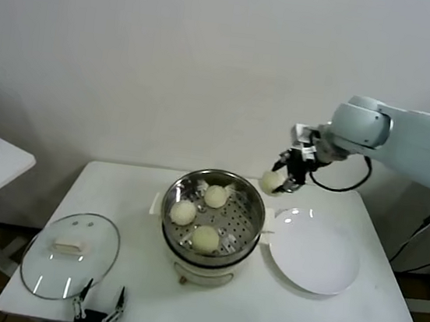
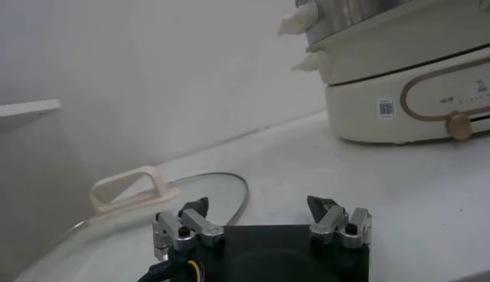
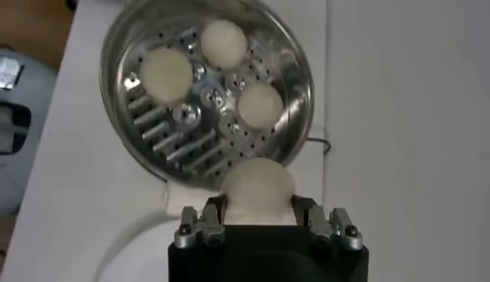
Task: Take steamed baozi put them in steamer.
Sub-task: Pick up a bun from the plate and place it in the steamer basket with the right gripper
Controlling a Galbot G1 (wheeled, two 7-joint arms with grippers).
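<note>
My right tool (image 1: 279, 178) closed snug on fourth steamed baozi (image 1: 271, 182), fingers (image 3: 211, 218) pressing its two sides. Bun round, no long axis, dome facing away from tool. Held in air, over steamer's (image 1: 247, 236) rim. Three baozi (image 1: 205, 239) lie below tool on perforated floor. My left tool (image 2: 260, 222) wide open, empty, low over table (image 1: 117, 188), glass lid (image 1: 70, 253) just beside.

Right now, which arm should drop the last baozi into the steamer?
Right. The right gripper holds the fourth baozi beside the steamer rim; the left gripper sits empty by the glass lid.
</note>
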